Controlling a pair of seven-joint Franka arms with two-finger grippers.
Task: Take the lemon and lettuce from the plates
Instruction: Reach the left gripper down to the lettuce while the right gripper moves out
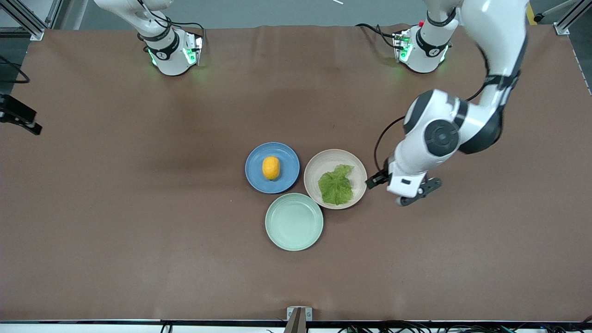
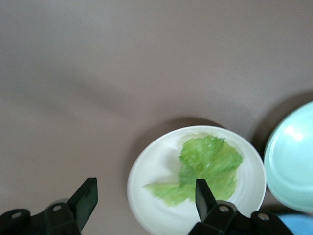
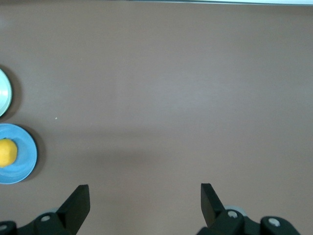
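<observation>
The lemon (image 1: 271,167) lies on the blue plate (image 1: 286,159). The lettuce (image 1: 336,185) lies flat on the beige-pink plate (image 1: 323,164), which touches the blue one. My left gripper (image 1: 401,193) hangs open and empty in the air over the table just beside the beige-pink plate, toward the left arm's end. In the left wrist view it (image 2: 145,196) frames that plate's rim (image 2: 156,205) and the lettuce (image 2: 208,166). My right gripper (image 3: 145,200) is open and empty over bare table. Its wrist view shows the lemon (image 3: 6,152) on the blue plate (image 3: 27,156) at the edge. It is at the left edge of the front view.
An empty mint-green plate (image 1: 294,222) sits nearer to the front camera, touching both other plates. It also shows in the left wrist view (image 2: 293,161). The brown table mat (image 1: 138,208) spreads wide around the plates.
</observation>
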